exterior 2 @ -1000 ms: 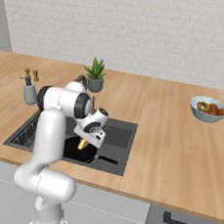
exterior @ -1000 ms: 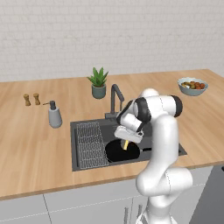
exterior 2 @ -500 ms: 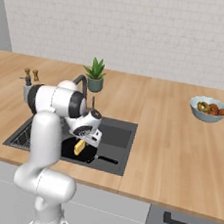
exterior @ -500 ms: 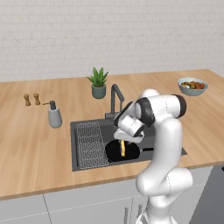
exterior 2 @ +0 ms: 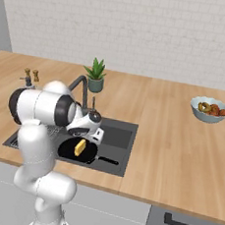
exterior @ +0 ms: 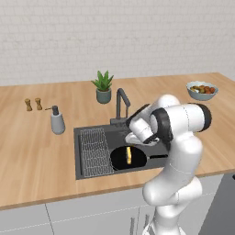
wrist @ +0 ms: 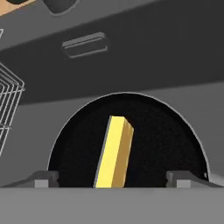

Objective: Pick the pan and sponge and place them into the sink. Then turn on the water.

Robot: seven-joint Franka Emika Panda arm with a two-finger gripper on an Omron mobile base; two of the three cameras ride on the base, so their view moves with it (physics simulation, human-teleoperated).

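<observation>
- Pan (wrist: pixel 131 140): laid flat in the sink (exterior: pixel 92 170), right of the wire rack (exterior: pixel 95 150).
- Sponge (wrist: pixel 114 153): stood on edge inside the pan.
- Fingers (wrist: pixel 43 178): spread wide, nothing gripped, held above the sponge.

Kitchen: wood counter (exterior: pixel 36 151) w/ sink (exterior: pixel 92 172), faucet (exterior: pixel 120 103)

Flat, even, bright light all round, no glare; the dark grey rectangular sink basin (exterior: pixel 94 169) sits in soft shadow. Base views look soft and slightly blurred, rendering coarse.
</observation>
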